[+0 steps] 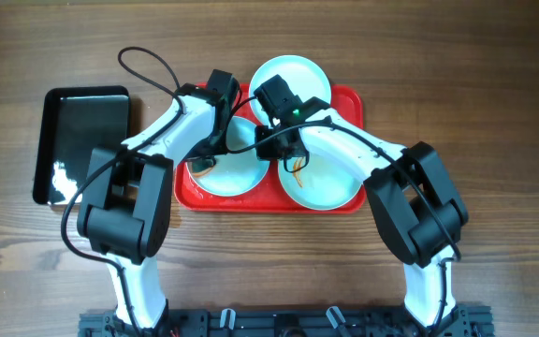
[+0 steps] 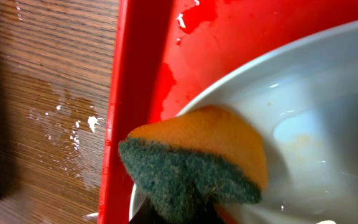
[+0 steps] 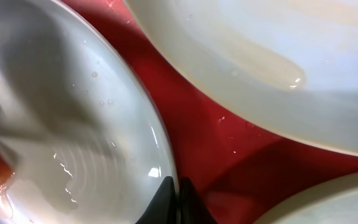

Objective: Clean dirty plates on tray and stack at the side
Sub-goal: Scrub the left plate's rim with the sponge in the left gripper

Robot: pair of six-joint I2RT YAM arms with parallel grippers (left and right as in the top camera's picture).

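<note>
Three pale plates lie on the red tray (image 1: 349, 105): a back plate (image 1: 298, 75), a front left plate (image 1: 237, 173) and a front right plate (image 1: 330, 187) with an orange-brown smear near its left rim. My left gripper (image 1: 204, 159) is shut on an orange and green sponge (image 2: 197, 155), pressed on the front left plate's (image 2: 316, 124) left rim beside the tray's wall (image 2: 142, 93). My right gripper (image 1: 268, 148) is shut on that wet plate's (image 3: 73, 124) right rim, fingertips (image 3: 179, 186) pinching it. The back plate (image 3: 260, 62) shows a faint smear.
A glossy black tray (image 1: 82, 140) lies on the wooden table to the left of the red tray. Water drops (image 2: 73, 124) mark the table beside the red tray. My left arm reaches over the tray's left side, my right arm over its middle.
</note>
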